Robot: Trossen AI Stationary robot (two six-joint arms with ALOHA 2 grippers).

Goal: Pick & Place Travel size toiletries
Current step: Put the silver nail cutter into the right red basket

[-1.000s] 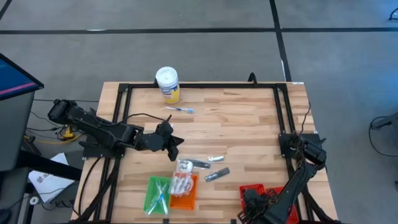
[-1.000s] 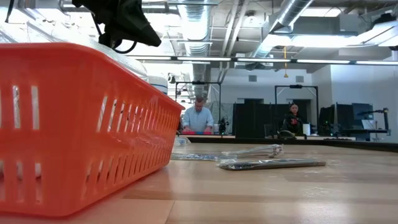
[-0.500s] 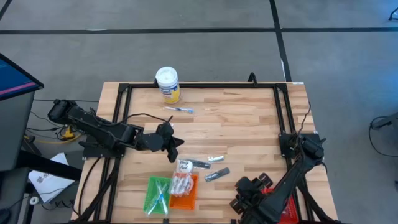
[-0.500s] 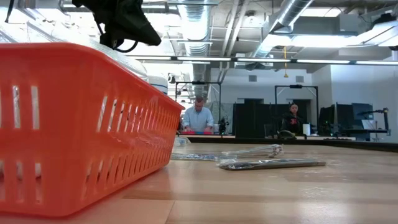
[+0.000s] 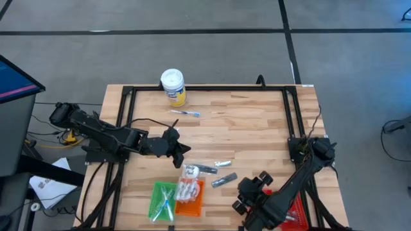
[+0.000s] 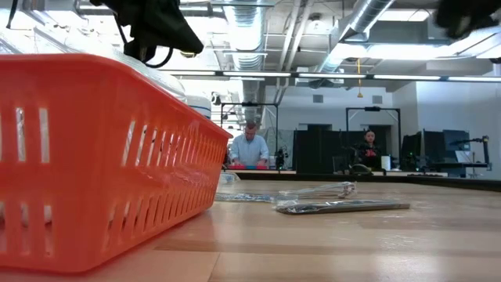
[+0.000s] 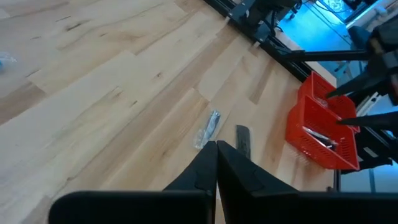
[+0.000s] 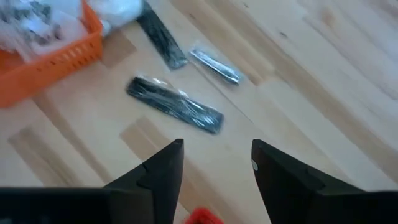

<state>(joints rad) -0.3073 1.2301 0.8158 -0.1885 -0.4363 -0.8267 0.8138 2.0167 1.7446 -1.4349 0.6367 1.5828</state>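
Observation:
Several toiletries lie loose near the table's middle front: a clear-wrapped dark grey tube, a silvery piece, another dark tube and a white packet. More packets fill the orange tray. A thin stick rests farther back. My right gripper hovers open just right of the wrapped tube, touching nothing. My left gripper is shut and empty, up and to the left of the white packet.
A green tray holding sticks stands left of the orange tray. The red tray sits at the front right, mostly under my right arm. The white-lidded tub stands at the far edge. People work in the room behind.
My right gripper has swung from over the red tray toward the table's left and slightly toward the far edge, coming close to the wrapped dark tube. The loose items have stayed in place.

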